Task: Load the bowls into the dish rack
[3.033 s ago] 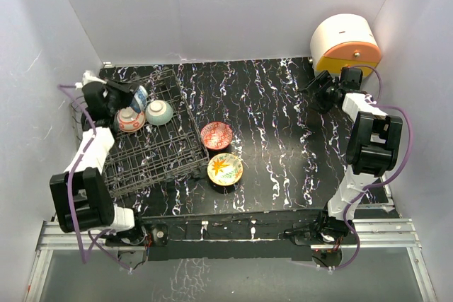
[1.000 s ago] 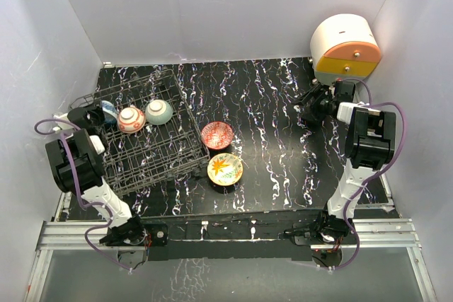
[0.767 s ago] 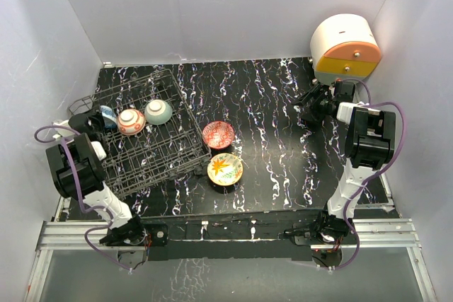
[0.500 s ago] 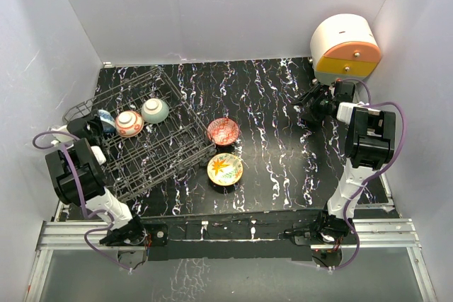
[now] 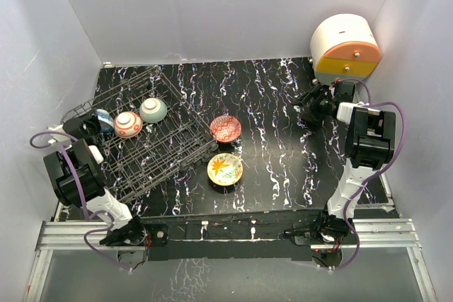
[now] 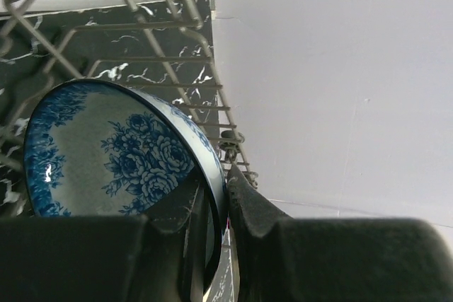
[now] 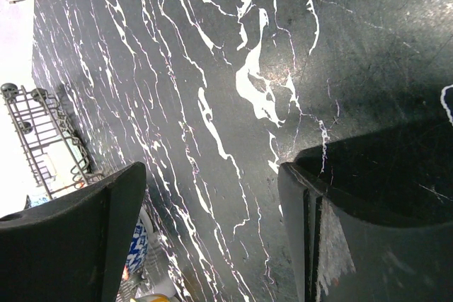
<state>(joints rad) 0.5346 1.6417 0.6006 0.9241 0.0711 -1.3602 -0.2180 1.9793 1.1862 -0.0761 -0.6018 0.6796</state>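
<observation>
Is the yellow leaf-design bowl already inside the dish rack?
No. In the top view, the yellow leaf bowl sits on the table, just outside the right edge of the dish rack.

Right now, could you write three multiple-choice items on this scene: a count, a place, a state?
1. How many bowls are in the dish rack? A one; B five; C three.
2. Where is the yellow leaf bowl? A on the table, nearer the arms than the red patterned bowl; B in the dish rack; C stacked in the red patterned bowl.
3. The left gripper is: A open above the table; B shut on the blue-white bowl at its rim; C shut on a rack wire.
Answers: C, the blue-white bowl, red-orange bowl and pale teal bowl sit there; A, it rests on the table; B, its fingers pinch the rim.
</observation>
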